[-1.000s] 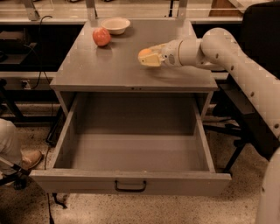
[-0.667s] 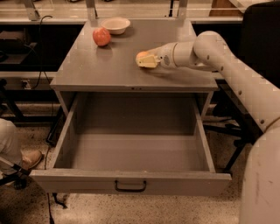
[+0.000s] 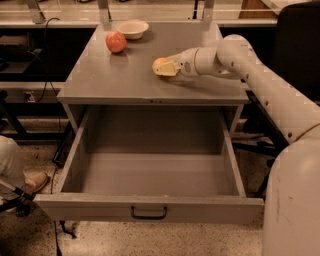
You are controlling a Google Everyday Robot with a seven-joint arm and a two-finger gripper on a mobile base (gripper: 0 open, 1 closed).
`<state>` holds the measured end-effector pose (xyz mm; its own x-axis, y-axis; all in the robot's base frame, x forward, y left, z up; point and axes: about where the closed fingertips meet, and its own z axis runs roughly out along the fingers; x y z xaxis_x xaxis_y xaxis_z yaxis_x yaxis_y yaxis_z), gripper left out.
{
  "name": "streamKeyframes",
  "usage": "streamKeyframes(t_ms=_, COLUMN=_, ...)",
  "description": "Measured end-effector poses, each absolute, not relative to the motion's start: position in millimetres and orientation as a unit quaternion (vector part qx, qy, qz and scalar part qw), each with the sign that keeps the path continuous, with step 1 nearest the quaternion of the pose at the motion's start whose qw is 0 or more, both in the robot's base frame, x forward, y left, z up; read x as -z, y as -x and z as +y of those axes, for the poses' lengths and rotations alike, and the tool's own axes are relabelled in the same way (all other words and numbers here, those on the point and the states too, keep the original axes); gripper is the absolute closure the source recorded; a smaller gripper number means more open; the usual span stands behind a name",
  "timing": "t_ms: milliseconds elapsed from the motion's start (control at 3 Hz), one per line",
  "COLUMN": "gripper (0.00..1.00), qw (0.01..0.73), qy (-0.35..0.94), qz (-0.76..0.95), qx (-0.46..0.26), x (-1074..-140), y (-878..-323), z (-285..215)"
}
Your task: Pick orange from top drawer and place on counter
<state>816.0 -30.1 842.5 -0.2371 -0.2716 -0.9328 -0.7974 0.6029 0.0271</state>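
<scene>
The orange [image 3: 159,62] is small, round and pale orange. It sits between the pale yellow fingers [image 3: 169,69] of my gripper [image 3: 163,67]. The gripper is opening around it, low over the middle right of the grey counter [image 3: 120,77]. I cannot tell whether the orange touches the surface. My white arm reaches in from the right. The top drawer [image 3: 150,175] is pulled fully open below the counter. Its inside shows nothing in it. Its black handle [image 3: 148,213] is centred on the front panel.
A reddish-pink apple-like fruit [image 3: 116,42] and a small white bowl [image 3: 132,28] stand at the counter's back left. A pale shelf with metal posts [image 3: 104,10] runs behind. A person's shoe [image 3: 31,182] and cables lie on the floor at left.
My gripper has moved a little to the left over the counter with the orange still in it. The drawer, the fruit and the bowl have not moved.
</scene>
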Motion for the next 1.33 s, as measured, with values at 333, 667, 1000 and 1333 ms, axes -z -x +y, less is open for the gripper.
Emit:
streamKeyframes(t_ms=333, gripper=0.04, qw=0.503, qy=0.362, qz=0.739, qx=-0.264, x=-845, y=-816, z=-30)
streamKeyframes(t_ms=667, gripper=0.00, qw=0.514, qy=0.363, qz=0.732, qx=-0.262, x=-856, y=-811, z=-36)
streamKeyframes(t_ms=1000, gripper=0.00, qw=0.529, qy=0.361, qz=0.726, qx=-0.250, x=-870, y=-804, z=-50)
streamKeyframes(t_ms=1333, gripper=0.00, qw=0.562, qy=0.336, qz=0.723, qx=-0.221, x=-905, y=-777, z=-92)
